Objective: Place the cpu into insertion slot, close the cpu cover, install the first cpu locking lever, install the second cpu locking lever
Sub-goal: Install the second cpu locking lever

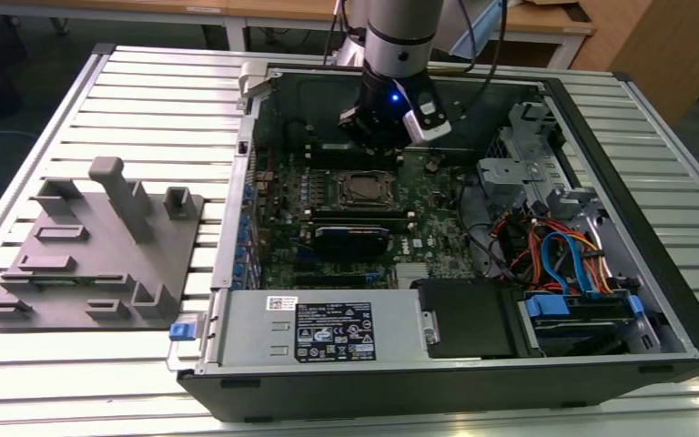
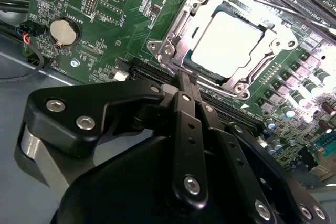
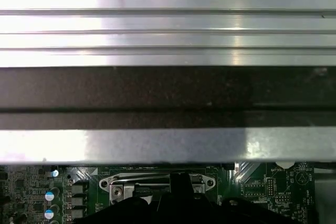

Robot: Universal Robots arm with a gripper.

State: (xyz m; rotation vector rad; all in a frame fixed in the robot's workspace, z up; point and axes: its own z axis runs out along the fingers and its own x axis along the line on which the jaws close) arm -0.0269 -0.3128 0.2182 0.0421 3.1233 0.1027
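One hand (image 2: 186, 80), fingers together on nothing, sat at the socket's edge | cpu (image 2: 227, 40) lay seated in the insertion slot (image 2: 207, 80), mid-motherboard (image 2: 94, 30) | cpu cover (image 2: 176, 35) down | chip judged light, stiff, fragile; hold by edges.

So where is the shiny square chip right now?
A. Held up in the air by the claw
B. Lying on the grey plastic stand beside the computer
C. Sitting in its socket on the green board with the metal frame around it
C. In the second wrist view the chip lies flat in the socket on the green board, with the metal frame around it.
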